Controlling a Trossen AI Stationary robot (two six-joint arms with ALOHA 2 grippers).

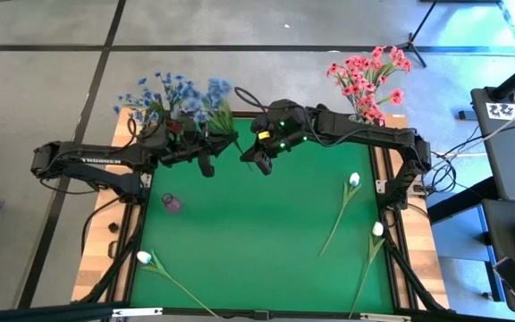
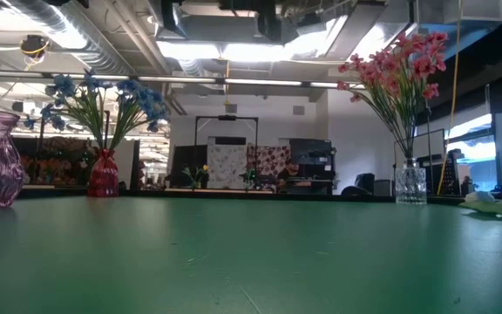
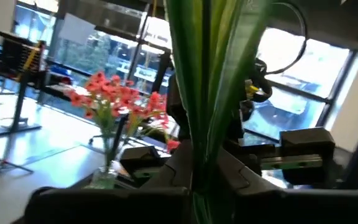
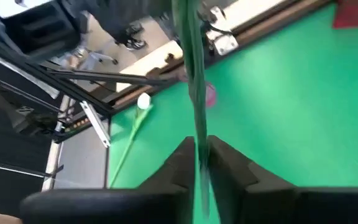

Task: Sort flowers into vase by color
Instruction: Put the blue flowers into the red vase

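A blue flower sprig [image 1: 219, 92] with long green leaves is held up over the table's far side, between my two arms. My left gripper [image 1: 217, 139] is shut on it from the left. My right gripper [image 1: 259, 164] is shut on its stem from the right. More blue flowers [image 1: 161, 97] stand in a red vase [image 2: 103, 174] at the far left. Pink flowers [image 1: 369, 73] stand in a clear vase [image 2: 410, 185] at the far right. Three white buds [image 1: 354, 179] [image 1: 377, 229] [image 1: 144, 258] lie flat on the green mat. Neither gripper shows in the low view. My left gripper has the sprig's leafy stem [image 3: 197, 186] running down between its two fingers. The leaves stand upright in front of the wrist camera and hide the place of contact. The sprig is lifted clear of the table. My right gripper pinches the thin green stem [image 4: 197, 146] between its two fingers [image 4: 224, 163], which point slanting down toward the table's left. The stem runs on past the fingertips, clear of the mat.
An empty purple vase [image 1: 171, 203] stands on the mat's left side, near my left arm. The green mat [image 1: 257, 233] has open room in its middle and near part. Wooden rails [image 1: 101, 259] border the mat. A cable and a stand lie on the floor beyond the table.
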